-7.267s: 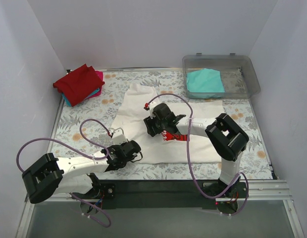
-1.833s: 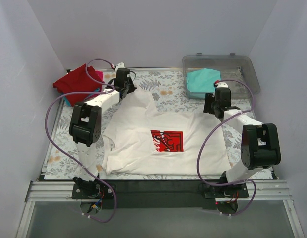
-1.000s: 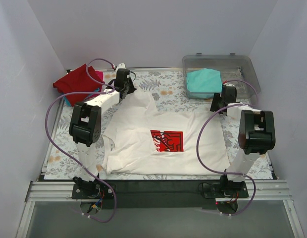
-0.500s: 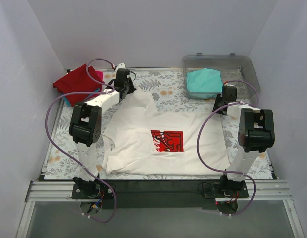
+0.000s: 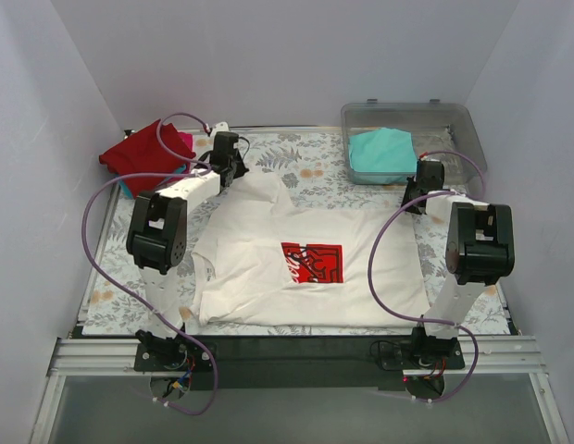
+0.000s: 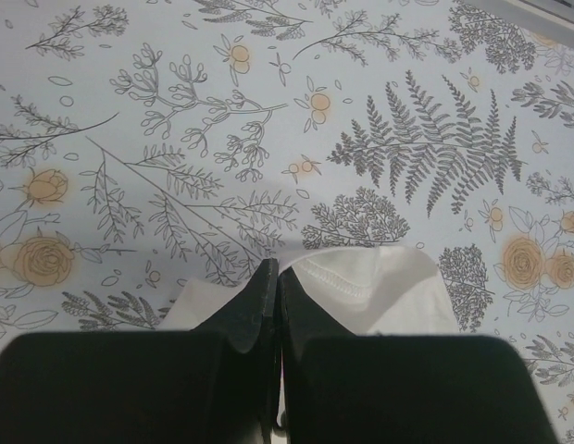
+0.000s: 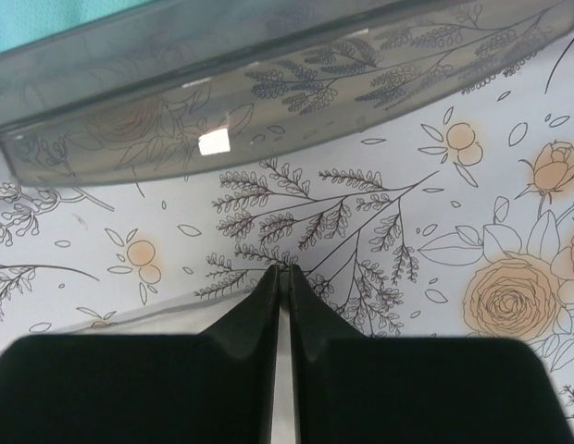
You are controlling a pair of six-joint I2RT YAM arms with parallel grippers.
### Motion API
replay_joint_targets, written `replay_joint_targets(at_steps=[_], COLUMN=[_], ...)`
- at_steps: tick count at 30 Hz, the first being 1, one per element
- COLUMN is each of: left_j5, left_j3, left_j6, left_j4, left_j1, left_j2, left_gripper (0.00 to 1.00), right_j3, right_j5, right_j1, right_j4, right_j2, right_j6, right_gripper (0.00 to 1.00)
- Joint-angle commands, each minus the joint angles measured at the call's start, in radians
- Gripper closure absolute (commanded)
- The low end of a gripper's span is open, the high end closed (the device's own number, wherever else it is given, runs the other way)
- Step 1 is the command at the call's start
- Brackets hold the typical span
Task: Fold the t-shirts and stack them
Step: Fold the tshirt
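The white t-shirt (image 5: 268, 245) lies spread flat on the floral cloth (image 5: 315, 162), its red square print facing up; the left gripper (image 6: 274, 277), jaws closed, pinches the shirt's far left corner; the right gripper (image 7: 280, 276), jaws also closed, nips the shirt's far right edge; beyond the shirt's left side a red tee (image 5: 143, 153) tops a folded stack; beyond its right, a teal tee (image 5: 384, 153) lies in a clear bin (image 5: 463, 139)
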Motion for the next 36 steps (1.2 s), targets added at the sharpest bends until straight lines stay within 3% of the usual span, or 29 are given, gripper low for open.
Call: replay_joint_targets(at_steps=[1,18,36], left_j5=[-0.018,0.009,-0.113], left_j3=[-0.021,-0.356,-0.725], left_j6=[0.004,-0.046,-0.112], left_j4=[0.026,0.179,0.180], left_j1=[0.010,0.011,0.011], left_j2=[-0.109,-0.422,-0.858], left_gripper=[1.00,1.00,1.00], right_j3=[-0.002,-0.241,-0.399], right_j5=[-0.031,-0.140,-0.011], right_j1=[-0.003,0.014,0.016], right_j4=[-0.034,-0.031,-0.143], right_j2=[-0.063,-0.395,-0.747], right_j6=[-0.006,-0.028,-0.060], right_gripper=[0.99,0.99,0.99])
